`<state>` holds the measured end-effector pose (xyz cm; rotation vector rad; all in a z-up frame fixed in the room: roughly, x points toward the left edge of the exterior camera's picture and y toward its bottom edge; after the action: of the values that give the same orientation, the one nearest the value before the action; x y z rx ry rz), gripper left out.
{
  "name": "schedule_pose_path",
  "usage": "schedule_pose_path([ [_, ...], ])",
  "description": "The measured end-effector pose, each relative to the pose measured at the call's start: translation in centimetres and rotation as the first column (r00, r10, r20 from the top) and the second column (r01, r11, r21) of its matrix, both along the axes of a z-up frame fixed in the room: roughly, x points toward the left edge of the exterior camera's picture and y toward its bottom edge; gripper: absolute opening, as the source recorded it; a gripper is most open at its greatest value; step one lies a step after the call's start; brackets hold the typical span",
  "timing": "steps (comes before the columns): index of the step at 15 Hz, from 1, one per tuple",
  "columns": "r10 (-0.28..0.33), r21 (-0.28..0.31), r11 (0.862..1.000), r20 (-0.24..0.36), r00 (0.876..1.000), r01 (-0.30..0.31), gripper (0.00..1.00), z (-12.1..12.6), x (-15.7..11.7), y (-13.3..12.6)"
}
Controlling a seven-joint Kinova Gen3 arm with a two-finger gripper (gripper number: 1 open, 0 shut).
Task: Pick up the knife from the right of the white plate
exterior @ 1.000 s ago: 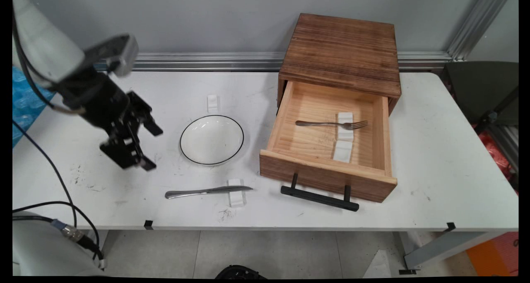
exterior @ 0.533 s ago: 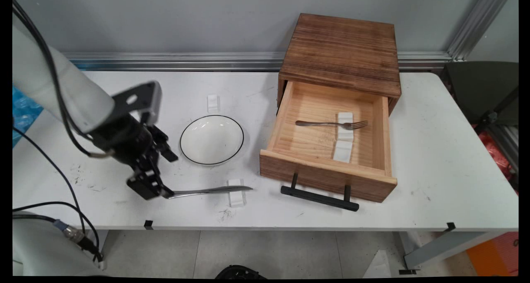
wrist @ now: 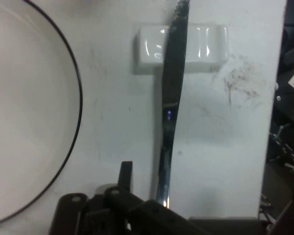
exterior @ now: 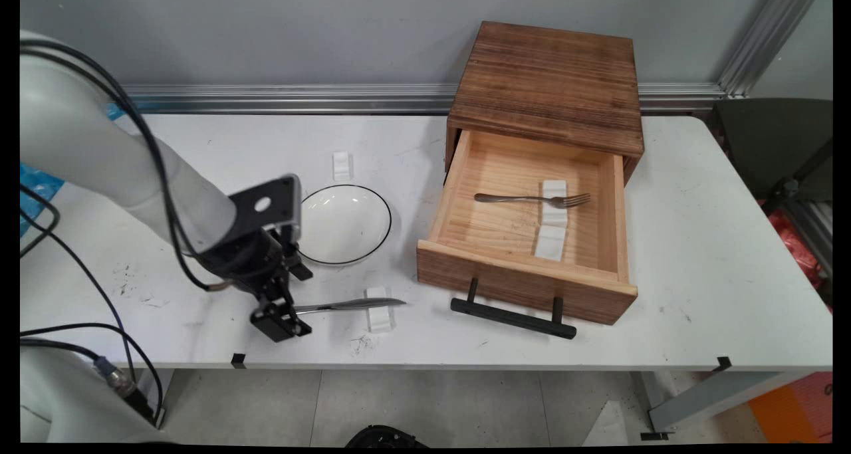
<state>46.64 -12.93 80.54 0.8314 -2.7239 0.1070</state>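
Writing: no brand, label or lettering can be read on anything in either view.
Gripper: the black gripper point(exterior: 284, 302) is low over the table's point(exterior: 698, 268) near left part, at the handle end of the knife point(exterior: 349, 304); in the main view one finger lies on the far side of the handle and one on the near side, and the fingers stand apart, still above the handle. Neither pad touches the metal.
Knife: lies flat along the table's near edge, its blade resting across a small white rest point(exterior: 379, 310); in the hand view the knife point(wrist: 170, 122) runs up from the linkage and crosses the rest point(wrist: 206, 45).
Bowl: a white bowl with a thin black rim point(exterior: 346, 223) sits just beyond the gripper, apart from the knife.
Second rest: another white rest point(exterior: 341, 165) lies behind the bowl.
Drawer box: a wooden box point(exterior: 548, 85) with its drawer point(exterior: 525, 278) pulled open stands to the right, well apart from the gripper.
Fork: a fork point(exterior: 532, 199) lies in the drawer, its tines on one of two white rests there.
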Motion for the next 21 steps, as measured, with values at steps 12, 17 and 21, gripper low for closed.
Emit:
schedule_pose_path([
  [12,-0.041,-0.006,0.999,0.049,0.998,0.041,1.00,-3.5,-2.1,-1.6],
  [17,-0.065,-0.003,0.998,0.053,0.996,0.065,1.00,-3.5,-2.1,-2.0],
  [21,-0.081,0.003,0.997,0.060,0.995,0.081,0.00,-3.5,-1.9,-2.1],
])
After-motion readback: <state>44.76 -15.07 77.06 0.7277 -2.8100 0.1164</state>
